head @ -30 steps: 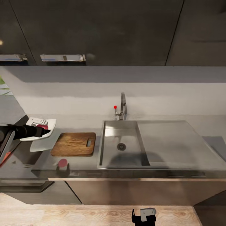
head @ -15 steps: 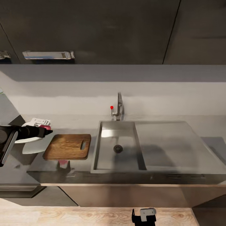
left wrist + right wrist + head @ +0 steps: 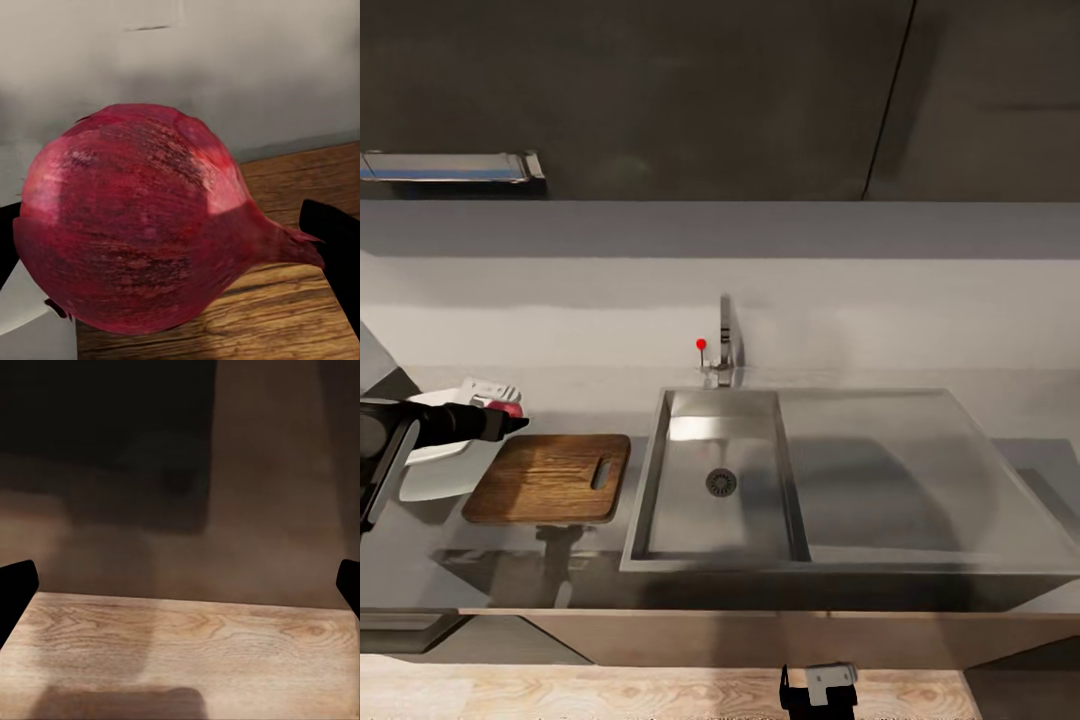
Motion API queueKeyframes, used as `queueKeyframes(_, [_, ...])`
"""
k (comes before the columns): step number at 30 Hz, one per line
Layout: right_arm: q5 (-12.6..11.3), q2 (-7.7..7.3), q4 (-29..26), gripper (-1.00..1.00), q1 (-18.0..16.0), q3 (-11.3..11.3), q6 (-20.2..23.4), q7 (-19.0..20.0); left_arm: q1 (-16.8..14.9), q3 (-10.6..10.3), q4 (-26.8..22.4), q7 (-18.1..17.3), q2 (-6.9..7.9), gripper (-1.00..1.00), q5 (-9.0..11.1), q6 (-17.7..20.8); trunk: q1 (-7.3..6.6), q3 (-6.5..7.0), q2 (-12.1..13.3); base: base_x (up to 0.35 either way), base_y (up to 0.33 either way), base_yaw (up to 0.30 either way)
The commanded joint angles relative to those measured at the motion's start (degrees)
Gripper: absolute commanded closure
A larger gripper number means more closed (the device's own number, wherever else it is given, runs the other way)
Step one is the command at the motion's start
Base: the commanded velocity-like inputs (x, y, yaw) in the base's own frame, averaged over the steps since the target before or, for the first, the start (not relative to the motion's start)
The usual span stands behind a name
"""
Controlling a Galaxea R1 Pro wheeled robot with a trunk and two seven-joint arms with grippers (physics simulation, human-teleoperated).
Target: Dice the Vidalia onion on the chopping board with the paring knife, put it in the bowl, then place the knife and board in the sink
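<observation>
Onion first: one round pinkish-red Vidalia onion [image 3: 135, 225] sits clamped between the two dark fingers of the left gripper [image 3: 176, 240], held in the air above the left end of the board, beside the bowl; in the head view it is just a red spot [image 3: 510, 408] at the tip of the black left arm. One rectangular dark-brown wooden chopping board [image 3: 548, 478] with a slot hole lies flat on the grey glossy countertop [image 3: 420, 560], just left of the sink. One white square bowl [image 3: 440, 465] sits left of the board, partly behind the arm. One stainless-steel sink [image 3: 710, 480], basin with round dark drain, one curved chrome tap [image 3: 724, 340] with red knob behind it. Right gripper [image 3: 180, 585] hangs low over light wood floor [image 3: 180, 652], fingers spread wide, nothing between them.
</observation>
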Motion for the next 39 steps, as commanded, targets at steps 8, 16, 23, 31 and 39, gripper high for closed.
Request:
queueKeyframes(8, [-0.3, 0.04, 0.1, -1.0, -0.1, 0.5, -0.1, -0.3, -0.1, 0.0, 1.0, -0.2, 0.0, 1.0, -0.1, 0.3, 0.03, -0.72, -0.1, 0.001, -0.001, 0.0])
queueKeyframes(16, [-0.3, 0.07, 0.1, -1.0, -0.1, 0.5, -0.1, -0.3, -0.1, 0.0, 1.6, -0.2, -0.44, 1.0, -0.1, 0.3, 0.03, -1.32, -0.1, 0.0, 0.0, 0.0])
queueKeyframes(23, [-0.3, 0.26, 0.1, -1.0, -0.1, 0.5, 0.0, -0.3, -0.1, 0.0, 2.1, -0.2, -1.51, 1.0, -0.1, 0.2, 0.03, -1.85, -0.1, 0.0, 0.0, 0.0])
queueKeyframes(31, [-0.3, 0.26, 0.1, -1.0, -0.1, 0.5, 0.0, -0.3, -0.1, 0.0, 1.7, -0.2, -2.23, 1.0, -0.3, 0.2, 0.03, -2.44, -0.1, -0.002, 0.0, 0.0])
queueKeyframes(39, [-0.3, 0.26, 0.1, -1.0, -0.1, 0.5, 0.0, -0.3, -0.1, 0.1, 0.0, -0.1, -2.25, 1.0, -0.4, 0.2, 0.03, -2.56, -0.1, -0.249, 0.0, 0.0])
